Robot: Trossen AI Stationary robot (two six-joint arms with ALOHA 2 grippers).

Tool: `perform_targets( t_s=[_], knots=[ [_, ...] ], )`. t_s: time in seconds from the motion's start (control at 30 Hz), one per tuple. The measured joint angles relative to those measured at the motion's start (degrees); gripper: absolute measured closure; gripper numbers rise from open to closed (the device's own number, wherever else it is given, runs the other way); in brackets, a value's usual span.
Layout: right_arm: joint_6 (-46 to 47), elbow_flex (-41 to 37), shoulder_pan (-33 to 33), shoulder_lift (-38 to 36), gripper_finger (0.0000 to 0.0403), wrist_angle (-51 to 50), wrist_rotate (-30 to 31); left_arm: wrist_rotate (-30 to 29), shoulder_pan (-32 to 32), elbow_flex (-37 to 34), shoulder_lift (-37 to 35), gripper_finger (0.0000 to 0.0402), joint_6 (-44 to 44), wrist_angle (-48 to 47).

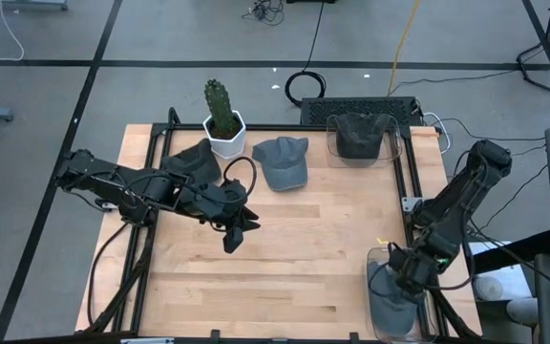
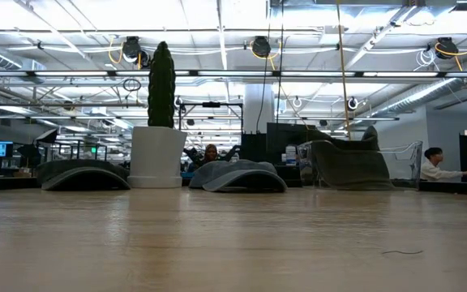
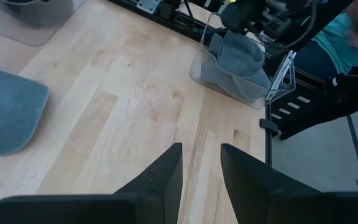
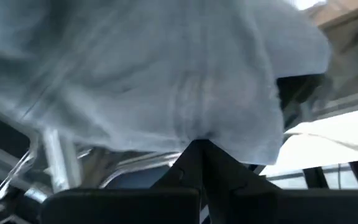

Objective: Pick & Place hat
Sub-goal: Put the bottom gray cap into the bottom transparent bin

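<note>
Caps number four: two loose (image 1: 283, 161) (image 1: 192, 159), two in bins (image 1: 358, 135) (image 1: 390, 308).

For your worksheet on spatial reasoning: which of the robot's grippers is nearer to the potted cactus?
Left. The left gripper hangs over the table just in front of the cactus; the right gripper is at the clear bin on the table's opposite near corner.

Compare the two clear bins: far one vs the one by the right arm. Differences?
The far bin sits at the table's back edge, untouched; the near bin sits at the front right corner with the right gripper over it, fingers shut on its hat. The far bin's hat looks darker, the near one grey-blue. Both are clear and each holds one hat.
</note>
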Motion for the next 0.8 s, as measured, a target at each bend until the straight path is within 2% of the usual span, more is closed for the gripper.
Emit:
perform_targets(
  t_s=[0.1,0.3,0.43,0.6,0.8],
  knots=[
    [-0.2,-2.0,0.0,0.0,0.0403,-0.2,0.7,0.0,0.0,0.0,0.0,0.0284,-0.7,0.0],
    [-1.7,-2.7,0.0,0.0,0.0403,-0.3,6.1,0.0,0.0,0.0,0.0,0.0284,-1.4,0.0],
    [-2.7,-2.7,0.0,0.0,0.0403,-1.0,6.0,0.0,0.0,0.0,0.0,0.0284,-1.5,0.0],
    [-1.0,-2.3,0.0,-1.5,0.0403,-2.3,3.1,0.1,0.0,0.0,0.0,0.0284,-1.4,0.0],
    [2.9,4.5,0.0,-4.6,0.0403,-13.3,8.4,0.1,0.0,0.0,0.0,0.0284,-1.2,0.0]
  ],
)
